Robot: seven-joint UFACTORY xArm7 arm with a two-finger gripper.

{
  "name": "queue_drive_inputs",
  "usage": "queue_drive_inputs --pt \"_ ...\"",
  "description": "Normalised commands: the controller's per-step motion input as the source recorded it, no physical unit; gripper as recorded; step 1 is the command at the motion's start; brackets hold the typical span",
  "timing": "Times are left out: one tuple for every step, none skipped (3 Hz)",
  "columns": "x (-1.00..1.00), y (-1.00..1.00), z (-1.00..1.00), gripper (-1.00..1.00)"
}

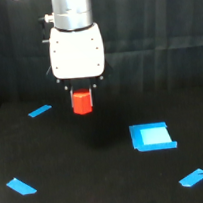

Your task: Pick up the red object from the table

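Blue strips (39, 111): lie near the surface's (98, 190) left edge and right corner.
Red object (82, 102): held in the jaws, apparently lifted above the surface's far middle.
Gripper (81, 94): jaws clamp the block.
Blue square (152, 136): right of centre.
Advice: keep the grip firm and raise straight up.

A dark, pleated curtain (154, 39) hangs across the whole back, behind and to both sides of the pincer (81, 94). Light is dim and even, with a pale glare at the top edge.
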Motion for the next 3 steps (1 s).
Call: queue_drive_inputs --pt "0.12 0.04 0.04 -1.00" --pt "-0.02 0.06 0.07 -1.00" --pt "0.00 0.04 0.13 -1.00"
